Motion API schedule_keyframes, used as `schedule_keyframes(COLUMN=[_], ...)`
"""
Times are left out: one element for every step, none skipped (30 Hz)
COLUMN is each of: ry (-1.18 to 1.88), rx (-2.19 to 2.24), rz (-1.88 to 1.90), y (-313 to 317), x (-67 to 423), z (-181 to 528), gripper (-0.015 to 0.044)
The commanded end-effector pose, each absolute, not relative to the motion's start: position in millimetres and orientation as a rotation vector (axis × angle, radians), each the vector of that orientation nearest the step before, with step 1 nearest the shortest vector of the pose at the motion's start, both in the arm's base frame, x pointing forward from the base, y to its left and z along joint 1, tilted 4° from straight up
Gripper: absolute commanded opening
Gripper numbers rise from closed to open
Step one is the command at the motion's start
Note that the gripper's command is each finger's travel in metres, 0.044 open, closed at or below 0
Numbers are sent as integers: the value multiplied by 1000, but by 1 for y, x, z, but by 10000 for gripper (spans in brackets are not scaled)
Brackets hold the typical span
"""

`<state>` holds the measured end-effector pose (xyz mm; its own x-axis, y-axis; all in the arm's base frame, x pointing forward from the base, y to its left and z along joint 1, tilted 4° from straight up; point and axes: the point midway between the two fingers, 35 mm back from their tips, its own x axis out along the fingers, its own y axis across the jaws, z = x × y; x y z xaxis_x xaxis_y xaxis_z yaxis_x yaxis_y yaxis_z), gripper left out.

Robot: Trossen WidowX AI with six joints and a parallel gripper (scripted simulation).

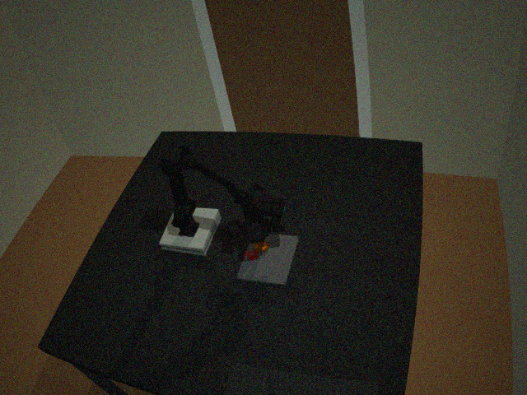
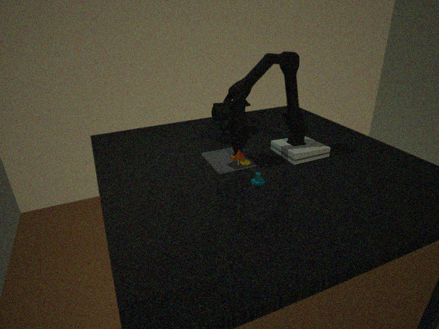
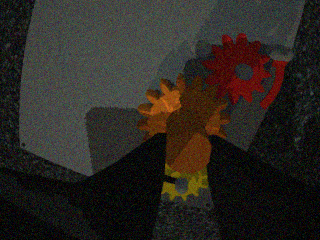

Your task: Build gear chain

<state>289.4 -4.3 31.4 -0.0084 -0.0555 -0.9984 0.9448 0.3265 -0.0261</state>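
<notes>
The grey board (image 1: 277,268) (image 2: 215,160) (image 3: 65,75) carries the red gear (image 1: 252,255) (image 3: 225,72) near one edge, and the yellow gear (image 2: 245,162) (image 3: 194,190) with its black stripe. My gripper (image 2: 236,151) (image 3: 186,143) is shut on the hub of an orange gear (image 1: 262,247) (image 2: 236,157) (image 3: 200,97). The orange gear is low over the board between the red and yellow gears, partly covering the yellow one in the wrist view. Whether it touches a peg or either gear is unclear. A teal gear (image 2: 258,181) stands on the table off the board.
The red arrow (image 3: 276,86) curves beside the red gear. Grey pegs (image 3: 202,47) (image 3: 284,51) show near the red gear. The white arm base (image 1: 183,244) (image 2: 310,153) stands beside the board. The scene is dark, and the fingers hide part of the board.
</notes>
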Motion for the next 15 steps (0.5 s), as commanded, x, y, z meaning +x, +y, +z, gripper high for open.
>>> schedule_keyframes(ry=[1345, 1355, 1364, 1372, 1381, 1388, 1395, 1401, 1407, 1411, 1417, 1420, 1423, 1424, 1424], rx=[861, 842, 823, 804, 786, 769, 753, 738, 725, 714, 701, 691, 684, 681, 682], rz=[-947, -928, -909, -891, -873, -856, -840, -826, -813, -802, -789, -780, -772, -770, -771], y=[-4, -4, -4, -4, -4, -4, -4, -4, -5, -5, -5, -5, -5, -6, -6], x=[290, 289, 289, 289, 289, 289, 289, 288, 288, 288, 288, 288, 289, 289, 289], z=[30, 30, 30, 30, 29, 29, 29, 29, 28, 28, 28, 28, 27, 27, 27], gripper=[0, 0, 0, 0, 0, 0, 0, 0, 0, 0, 0, 0, 0, 0, 0])
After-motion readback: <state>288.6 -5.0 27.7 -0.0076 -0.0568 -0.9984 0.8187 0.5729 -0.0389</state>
